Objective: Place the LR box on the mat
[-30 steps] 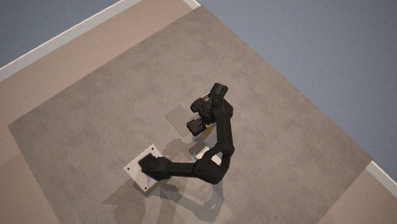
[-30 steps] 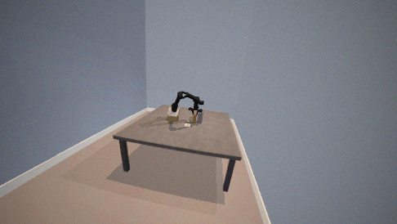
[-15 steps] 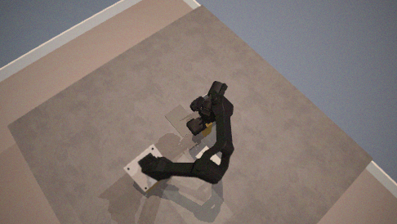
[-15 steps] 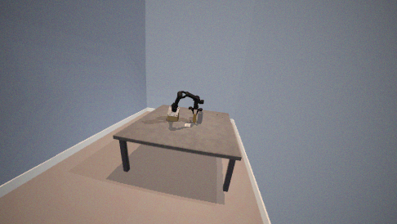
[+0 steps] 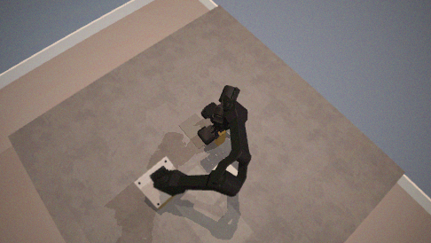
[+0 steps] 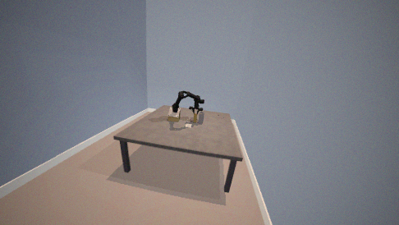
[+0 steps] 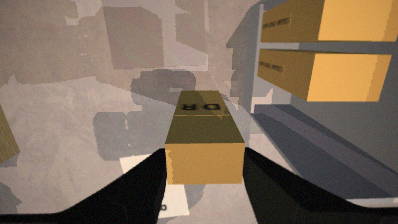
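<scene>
While the pincer (image 5: 211, 122) (image 6: 195, 109) (image 7: 204, 155) stands half open, yellow box (image 5: 220, 139) (image 6: 195, 117) (image 7: 205, 163) clamped inside

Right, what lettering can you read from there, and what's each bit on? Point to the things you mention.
"DR", upside down in the wrist view: held box (image 5: 222, 137) (image 6: 195, 117) (image 7: 205, 162)
"R", apparently, partly hidden: white card (image 5: 231, 168) (image 6: 188, 126) (image 7: 177, 200)
Too blurred to read: print on the two boxes (image 7: 345, 77) (image 7: 357, 20) at the wrist view's upper right
Nothing else is legible.
</scene>
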